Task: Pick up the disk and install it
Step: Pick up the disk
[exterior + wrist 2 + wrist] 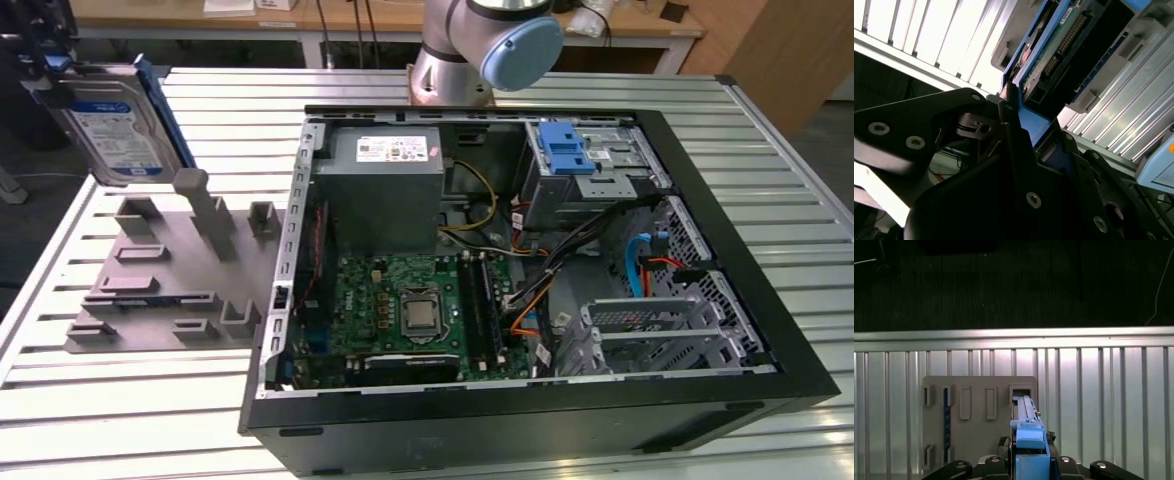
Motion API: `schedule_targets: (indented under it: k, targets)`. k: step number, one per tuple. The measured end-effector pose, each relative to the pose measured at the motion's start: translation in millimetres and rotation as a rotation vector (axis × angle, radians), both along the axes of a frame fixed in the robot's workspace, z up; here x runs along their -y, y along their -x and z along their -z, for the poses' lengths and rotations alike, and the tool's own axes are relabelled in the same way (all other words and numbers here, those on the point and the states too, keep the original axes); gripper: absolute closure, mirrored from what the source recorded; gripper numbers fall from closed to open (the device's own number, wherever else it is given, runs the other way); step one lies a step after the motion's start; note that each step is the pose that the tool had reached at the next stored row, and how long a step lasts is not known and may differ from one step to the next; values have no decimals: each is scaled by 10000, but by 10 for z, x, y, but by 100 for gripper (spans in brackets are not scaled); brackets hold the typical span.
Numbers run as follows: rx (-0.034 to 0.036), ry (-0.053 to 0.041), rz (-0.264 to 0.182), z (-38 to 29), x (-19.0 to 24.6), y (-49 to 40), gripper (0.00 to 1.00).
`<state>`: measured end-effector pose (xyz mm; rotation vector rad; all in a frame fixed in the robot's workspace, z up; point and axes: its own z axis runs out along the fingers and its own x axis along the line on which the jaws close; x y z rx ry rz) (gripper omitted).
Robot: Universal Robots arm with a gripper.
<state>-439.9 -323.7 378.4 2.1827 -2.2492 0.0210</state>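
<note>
**Item: disk** (118, 125)
- Form: a flat rectangular slab with a silver metal body, a white-and-blue label on its broad face, and blue plastic rails along the long edges.
- Underside, in the second wrist view (1054, 52): a strip of green circuit board with a row of gold connector pins.
- Location: held in the air above the far corner of the table (534, 90), at the exterior view's left. It is above the fixture plate (167, 270) and well apart from the computer case (747, 290).
- Orientation: standing on edge, with the long axis near upright and the top leaning toward the exterior view's left. The label face is turned toward that camera. In the first wrist view it appears edge-on (1026, 427).

**Holder: gripper** (1031, 125)
- Matte black with round bolt heads. The fingers (1008, 107) are pressed onto a blue rail, pinching the disk.

**Surroundings**
- Table: ribbed aluminium slats.
- Fixture plate: grey moulded plastic with rectangular slots and upright posts.
- Computer case: black, lying on its side with the panel off. Inside are:
  - a grey power supply box (387, 185);
  - a green motherboard (414, 305);
  - a bare-metal drive cage (594, 185) (topped by a blue latch (567, 150)).
</note>
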Motion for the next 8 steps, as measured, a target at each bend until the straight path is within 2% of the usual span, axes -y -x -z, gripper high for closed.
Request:
schedule_targets:
  k: [8]
  targets:
    - [1, 0, 0, -47, -1, 0, 64]
